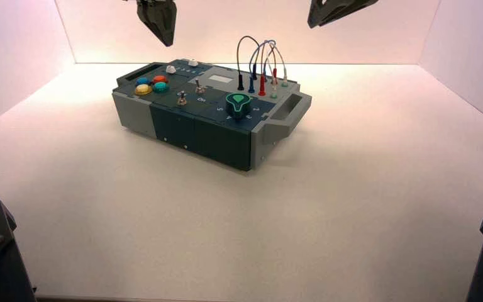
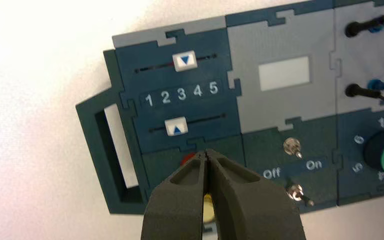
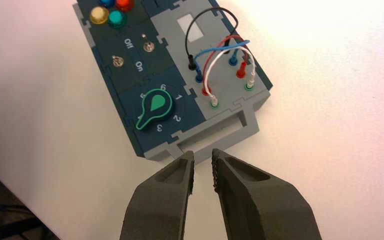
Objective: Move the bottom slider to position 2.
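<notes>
1. High view: the box [image 1: 201, 113] stands on the counter [image 1: 226, 226], toward 11 o'clock from the view's centre. The bottom slider [image 1: 171, 70] is the white knob nearer the coloured buttons [image 1: 151, 85], in the box's 10 to 11 o'clock part. The left claw [image 1: 167, 44] hangs above the box's far edge, near 11 o'clock; the right claw [image 1: 312, 26] hangs near 1 o'clock.
2. Left wrist view: reading the printed digits [image 2: 181, 94] upright, the bottom slider lies at their 6 o'clock, its knob lined up with 2. The left claw is closed, tips together, holding nothing, apart from that knob.
3. Right wrist view: the right claw is partly open, a clear gap between its tips, empty, by the grey handle [image 3: 225, 140].
</notes>
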You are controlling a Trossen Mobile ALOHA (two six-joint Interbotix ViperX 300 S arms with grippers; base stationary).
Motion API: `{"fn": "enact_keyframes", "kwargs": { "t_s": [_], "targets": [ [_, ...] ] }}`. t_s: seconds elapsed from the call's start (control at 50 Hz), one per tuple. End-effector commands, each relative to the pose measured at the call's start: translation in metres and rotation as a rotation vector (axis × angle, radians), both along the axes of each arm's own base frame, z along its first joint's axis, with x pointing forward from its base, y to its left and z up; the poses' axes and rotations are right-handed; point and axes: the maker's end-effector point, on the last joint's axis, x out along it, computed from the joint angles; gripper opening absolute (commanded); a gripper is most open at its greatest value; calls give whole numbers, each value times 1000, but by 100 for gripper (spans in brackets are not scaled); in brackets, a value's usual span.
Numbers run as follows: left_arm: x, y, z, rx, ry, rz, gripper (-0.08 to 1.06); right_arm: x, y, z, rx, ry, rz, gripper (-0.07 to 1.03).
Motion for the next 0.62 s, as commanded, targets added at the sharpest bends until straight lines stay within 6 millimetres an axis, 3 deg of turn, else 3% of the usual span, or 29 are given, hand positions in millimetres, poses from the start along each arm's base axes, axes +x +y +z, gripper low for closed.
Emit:
{"fn": "enact_keyframes", "kwargs": {
  "t_s": [0.02, 0.62],
  "targets": [
    [3, 1, 23, -12, -58, 6, -3, 6, 3, 13, 12, -27, 1, 22],
    [-3, 6, 20, -8, -53, 4, -3, 0, -1, 4, -5, 6, -2, 22]
  ]
}}
